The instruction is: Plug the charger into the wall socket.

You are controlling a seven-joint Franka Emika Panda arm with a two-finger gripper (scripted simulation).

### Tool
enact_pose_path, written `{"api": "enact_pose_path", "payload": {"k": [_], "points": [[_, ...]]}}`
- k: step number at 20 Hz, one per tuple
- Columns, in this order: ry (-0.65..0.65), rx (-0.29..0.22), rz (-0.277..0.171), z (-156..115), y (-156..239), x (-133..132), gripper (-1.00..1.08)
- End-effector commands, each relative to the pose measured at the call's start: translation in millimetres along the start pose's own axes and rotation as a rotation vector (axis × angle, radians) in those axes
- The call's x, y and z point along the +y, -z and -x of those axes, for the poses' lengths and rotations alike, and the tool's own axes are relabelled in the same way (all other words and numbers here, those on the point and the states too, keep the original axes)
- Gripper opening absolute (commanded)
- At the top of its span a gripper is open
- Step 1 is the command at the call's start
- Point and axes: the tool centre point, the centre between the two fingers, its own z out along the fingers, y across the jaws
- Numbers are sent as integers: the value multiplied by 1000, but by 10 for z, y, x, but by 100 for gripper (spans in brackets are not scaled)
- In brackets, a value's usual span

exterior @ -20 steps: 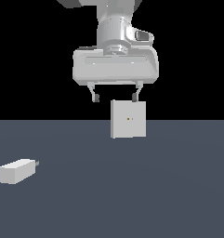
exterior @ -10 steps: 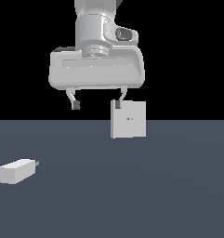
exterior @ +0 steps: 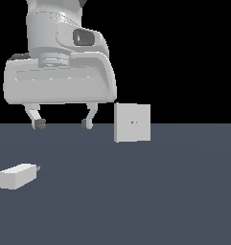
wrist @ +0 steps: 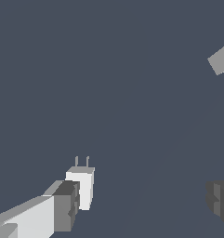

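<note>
A small white rectangular charger (exterior: 17, 176) lies flat on the dark grey table (exterior: 150, 201), low at the exterior view's left. Its short grey prongs (exterior: 38, 167) stick out from the end that faces the exterior view's right. Nothing touches it. In the wrist view the same charger (wrist: 82, 186) shows as a white block with two thin prongs pointing away from the camera, partly overlapped by one dark fingertip (wrist: 67, 205).

Well apart from the charger, further back on the table and toward the exterior view's right, stands the wall socket (exterior: 132, 122), a thin white square plate set upright. Two tiny dots sit at its centre, one orange and one pale. In the wrist view only a grey slanted corner of it (wrist: 221, 57) shows at the picture's edge.

The claw (exterior: 63, 124) hangs in the air above the table, between the charger and the socket as the exterior view shows them, and higher than both. Its wide white body fills the upper part of the exterior view's left half. Two slim fingers reach down from it and end in dark pads (exterior: 39, 124); the fingers are spread wide with nothing between them. The pad nearer the socket sits just beside the plate's edge in the picture; whether it is level with the plate in depth cannot be told.

Behind the table the background is plain black.
</note>
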Motion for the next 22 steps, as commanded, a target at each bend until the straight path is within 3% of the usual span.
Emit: {"api": "enact_pose_path", "payload": {"k": [1, 11, 22], "points": [[-14, 19, -1, 93, -70, -140, 100], [-48, 65, 2, 290, -265, -497, 100], [-55, 76, 5, 332, -321, -590, 100]]}}
